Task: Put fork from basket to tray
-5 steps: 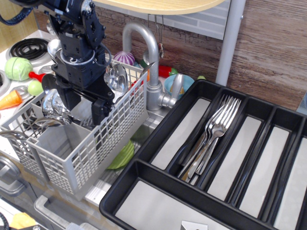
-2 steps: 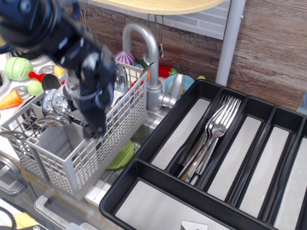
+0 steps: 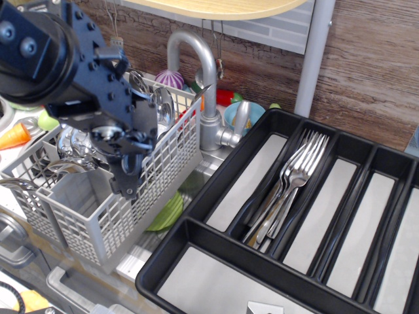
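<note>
The light grey lattice basket (image 3: 98, 216) stands at the left, by the sink. My black gripper (image 3: 128, 182) is tilted and is over the basket's right-hand rim. Only one dark finger (image 3: 126, 186) shows against the rim, so I cannot tell how the jaws stand or whether they hold anything. Round-bowled silver spoons (image 3: 71, 142) and another spoon (image 3: 161, 104) stick up in the basket. I cannot pick out a fork in the basket. Several silver forks (image 3: 289, 180) lie in one long compartment of the black tray (image 3: 196, 229) at the right.
A curved metal faucet (image 3: 204, 78) rises right behind the basket. Toy vegetables (image 3: 13, 134) lie on the stove at the far left. A green item (image 3: 167, 216) lies in the sink between basket and tray. A grey post (image 3: 314, 59) stands behind the tray.
The arm has swung and tilted over the basket, from upright with two spread fingers to a slanted pose, its tip shifted slightly right and lower. Basket, tray and forks have not moved.
</note>
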{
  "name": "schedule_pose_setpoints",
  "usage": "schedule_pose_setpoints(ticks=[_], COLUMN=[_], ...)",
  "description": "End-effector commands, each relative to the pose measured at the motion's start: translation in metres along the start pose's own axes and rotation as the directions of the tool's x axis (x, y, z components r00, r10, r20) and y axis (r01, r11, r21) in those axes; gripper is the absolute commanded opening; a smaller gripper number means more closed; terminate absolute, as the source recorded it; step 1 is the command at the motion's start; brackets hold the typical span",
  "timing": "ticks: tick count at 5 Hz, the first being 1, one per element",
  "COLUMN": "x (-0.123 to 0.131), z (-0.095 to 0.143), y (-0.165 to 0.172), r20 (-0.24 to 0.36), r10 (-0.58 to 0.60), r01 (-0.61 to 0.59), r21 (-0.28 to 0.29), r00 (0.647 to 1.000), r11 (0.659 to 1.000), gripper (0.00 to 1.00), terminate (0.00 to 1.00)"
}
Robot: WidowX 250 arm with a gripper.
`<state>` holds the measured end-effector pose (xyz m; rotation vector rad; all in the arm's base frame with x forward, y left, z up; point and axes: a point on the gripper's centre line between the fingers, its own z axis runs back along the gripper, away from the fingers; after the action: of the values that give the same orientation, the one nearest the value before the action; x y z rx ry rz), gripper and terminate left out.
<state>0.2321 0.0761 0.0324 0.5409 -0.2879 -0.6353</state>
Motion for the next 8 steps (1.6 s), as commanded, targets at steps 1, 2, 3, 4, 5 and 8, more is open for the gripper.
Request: schedule_pose_setpoints(ticks=[1,2,3,4,5,8], x=[0.006,0.008,0.006,0.003,0.003,0.011], z=[-0.002,-0.006,-0.013,-0.027,-0.035,0.003], y=[0.011,0.016,0.014,0.013,0.005,0.012], r20=[0.009,0.013,0.035,0.055,0.069,-0.03], r10=[-0.029,-0.048,-0.053,-0.041,-0.018,-0.003], r01=[0.029,0.048,0.05,0.038,0.015,0.005], r21=[0.035,0.045,0.08,0.05,0.037,0.045], r00=[1.0,0.999,0.998,0.998,0.997,1.0], r11=[0.999,0.998,0.996,0.998,0.999,0.999], gripper=[1.0,1.0,1.0,1.0,0.0,0.0], terminate=[0.0,0.0,0.0,0.0,0.0,0.0])
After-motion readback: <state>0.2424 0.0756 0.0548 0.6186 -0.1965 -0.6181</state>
